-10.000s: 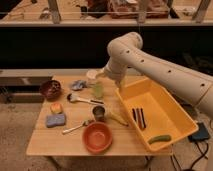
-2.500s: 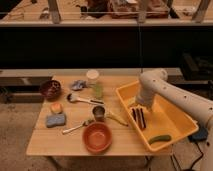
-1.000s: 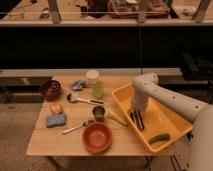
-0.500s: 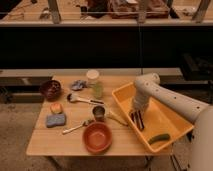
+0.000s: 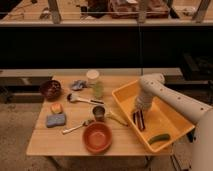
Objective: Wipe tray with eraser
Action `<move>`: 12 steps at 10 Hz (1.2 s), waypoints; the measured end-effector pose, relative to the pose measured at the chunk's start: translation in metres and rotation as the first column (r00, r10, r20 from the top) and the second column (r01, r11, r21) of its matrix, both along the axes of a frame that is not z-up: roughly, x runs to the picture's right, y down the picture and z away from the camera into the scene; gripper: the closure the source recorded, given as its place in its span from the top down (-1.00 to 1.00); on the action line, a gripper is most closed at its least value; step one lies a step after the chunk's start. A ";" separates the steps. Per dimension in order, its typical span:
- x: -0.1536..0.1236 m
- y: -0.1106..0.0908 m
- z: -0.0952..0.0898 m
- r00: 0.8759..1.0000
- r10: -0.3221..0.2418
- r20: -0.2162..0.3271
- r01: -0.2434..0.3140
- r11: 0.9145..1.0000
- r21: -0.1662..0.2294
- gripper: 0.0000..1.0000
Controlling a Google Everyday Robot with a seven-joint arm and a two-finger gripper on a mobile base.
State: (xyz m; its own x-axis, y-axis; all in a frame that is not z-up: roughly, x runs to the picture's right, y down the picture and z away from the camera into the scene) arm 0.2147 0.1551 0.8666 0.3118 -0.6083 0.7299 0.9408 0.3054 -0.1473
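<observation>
A wooden table (image 5: 47,144) seen from the front and above, with a yellow tray (image 5: 172,121) sitting on its right end. My white arm comes in from the right edge, bends over the tray's back wall and points down into the tray. My gripper (image 5: 139,111) is low inside the left half of the tray, right at the top end of the eraser (image 5: 138,121). I cannot tell whether it is spread apart or clamped on anything.

The eraser, dark-striped, is near the tray's left wall, running lengthwise toward the front. A green pickle-shaped piece (image 5: 159,138) lies in the tray's front right part, well apart from the eraser.

On the table left of the tray: an orange bowl (image 5: 97,137) at the front, a metal cup (image 5: 99,112) behind it, a spoon (image 5: 76,126), a blue-grey sponge (image 5: 56,120), a dark bowl (image 5: 50,89) and a lidded jar (image 5: 94,83) near the back.
</observation>
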 end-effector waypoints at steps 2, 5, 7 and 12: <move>0.032 -0.001 0.000 0.999 0.045 -0.026 -0.046 0.999 -0.013 -0.12; 0.070 0.011 -0.002 0.993 0.101 -0.067 -0.104 0.994 -0.043 -0.12; 0.074 0.027 -0.007 0.990 0.114 -0.077 -0.119 0.991 -0.065 -0.12; 0.065 0.041 -0.013 0.994 0.089 -0.059 -0.094 0.993 -0.077 -0.12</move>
